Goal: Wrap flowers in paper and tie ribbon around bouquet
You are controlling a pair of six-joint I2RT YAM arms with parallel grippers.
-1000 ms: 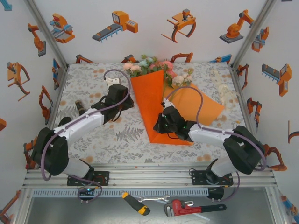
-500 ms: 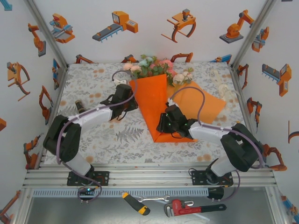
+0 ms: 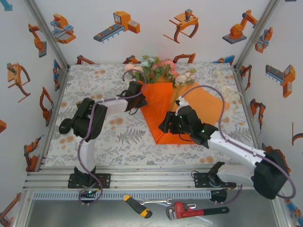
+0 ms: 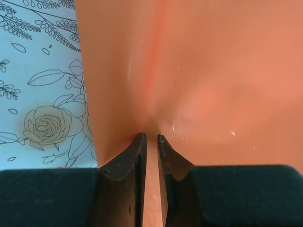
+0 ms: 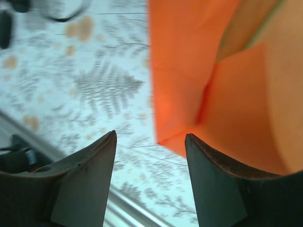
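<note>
- From the top camera, the orange paper (image 3: 160,109) lies near the middle of the surface (image 3: 94,137), folded into a cone that narrows toward the arms. The flowers (image 3: 156,71) stick out of its wide far end. More of the sheet spreads flat to the right.
- A cream ribbon (image 3: 226,91) lies by the sheet's far right corner.
- The left end effector (image 3: 142,98) meets the cone's upper left edge. The right end effector (image 3: 164,128) sits over the narrow lower part of the cone.
- A screwdriver (image 3: 137,206) and a pipe wrench (image 3: 196,209) lie in front of the arm bases.
- At the left wrist, the two fingers (image 4: 137,161) are nearly together, clamped on a raised ridge of paper (image 4: 213,71), with the printed cloth to the left.
- At the right wrist, the fingers (image 5: 94,170) stand wide apart and hold nothing. The cone's pointed tip (image 5: 163,137) lies below the gap between them.
</note>
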